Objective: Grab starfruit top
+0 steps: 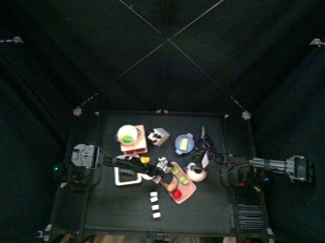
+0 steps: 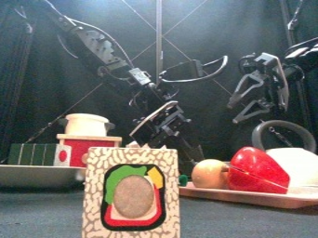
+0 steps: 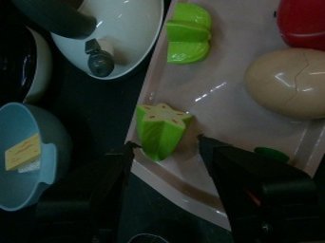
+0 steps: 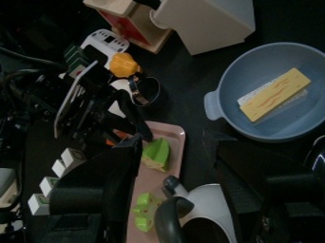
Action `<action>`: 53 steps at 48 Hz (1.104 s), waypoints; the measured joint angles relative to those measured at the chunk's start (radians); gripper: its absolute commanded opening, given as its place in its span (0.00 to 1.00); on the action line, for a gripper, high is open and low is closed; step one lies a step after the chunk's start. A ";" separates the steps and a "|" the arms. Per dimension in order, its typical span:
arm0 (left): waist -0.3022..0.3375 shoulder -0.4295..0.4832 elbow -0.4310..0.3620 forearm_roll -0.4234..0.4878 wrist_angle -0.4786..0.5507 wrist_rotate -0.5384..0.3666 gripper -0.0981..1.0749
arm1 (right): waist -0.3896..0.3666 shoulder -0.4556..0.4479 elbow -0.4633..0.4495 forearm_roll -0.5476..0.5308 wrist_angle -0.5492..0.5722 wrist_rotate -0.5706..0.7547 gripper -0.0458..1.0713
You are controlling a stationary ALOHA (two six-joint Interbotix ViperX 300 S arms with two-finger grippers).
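A: From above, the left gripper (image 1: pixel 168 174) is hanging spread wide over the pink tray (image 1: pixel 181 192), near the middle of the table.

B: Wrist view: starfruit top (image 3: pixel 162 129) is lying between its jaws; it should descend centred, then close.

The right wrist view looked down on a blue bowl (image 4: pixel 269 92) holding a pale yellow slab (image 4: pixel 276 93), with a white box (image 4: pixel 206 21) and a red-edged block (image 4: pixel 133 21) beyond it. The other arm's gripper (image 4: pixel 137 125) reached with its jaws spread above a green starfruit piece (image 4: pixel 158 153) lying on a pink tray (image 4: pixel 174 140). More green pieces (image 4: pixel 147 211) lay further along the tray beside a white kettle (image 4: pixel 207 210), and an orange piece (image 4: pixel 121 65) sat near a small metal cup (image 4: pixel 147 89).
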 measured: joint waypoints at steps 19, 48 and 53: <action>0.002 0.028 -0.020 0.061 -0.008 0.000 0.86 | 0.000 0.002 0.000 0.000 0.000 -0.002 0.83; 0.008 0.038 -0.028 0.086 -0.026 0.000 0.84 | -0.003 0.003 0.005 0.000 0.000 -0.002 0.83; 0.011 0.038 -0.034 0.101 -0.026 0.002 0.84 | -0.005 0.003 0.005 0.000 0.000 -0.002 0.83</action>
